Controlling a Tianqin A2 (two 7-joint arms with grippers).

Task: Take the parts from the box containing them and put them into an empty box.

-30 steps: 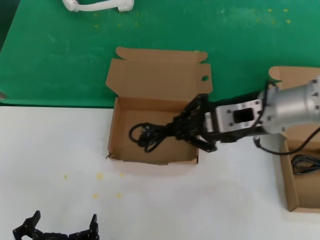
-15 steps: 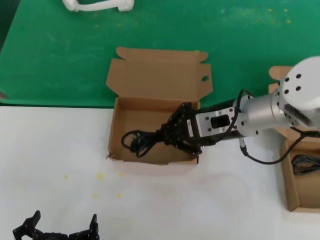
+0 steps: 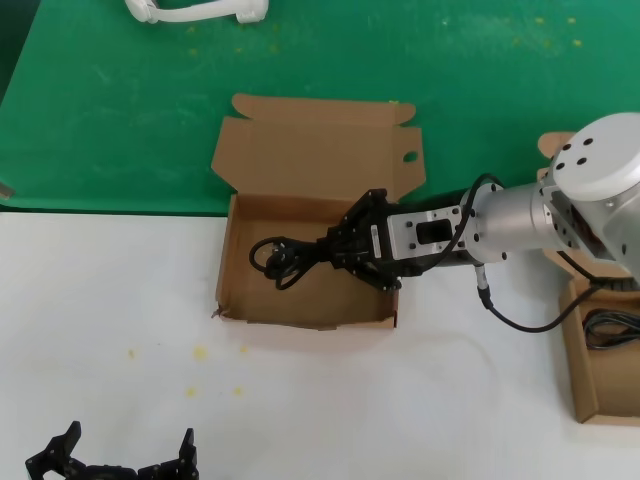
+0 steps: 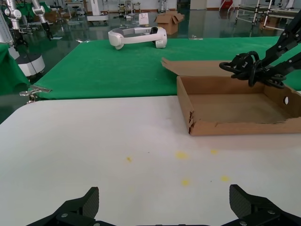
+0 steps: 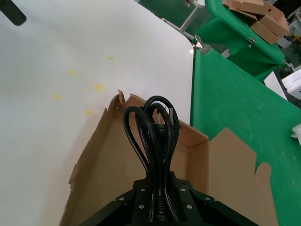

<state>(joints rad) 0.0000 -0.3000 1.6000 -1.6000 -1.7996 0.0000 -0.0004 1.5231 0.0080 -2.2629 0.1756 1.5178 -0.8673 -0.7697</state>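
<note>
The right gripper [image 3: 352,248] is clamping one end of a coiled cable bundle [image 3: 290,256] above the empty box [image 3: 240,300], its long axis lying level, loops pointing leftward. The left gripper [image 3: 112,462] is sitting spread wide, holding nothing.

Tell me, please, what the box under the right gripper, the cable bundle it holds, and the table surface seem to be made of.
The empty box looks like matte brown corrugated cardboard; its front wall has a ragged torn edge. The cable bundle in the right gripper seems glossy black plastic or rubber cord, since highlights run along its loops. The table is smooth and white, possibly laminate.
</note>
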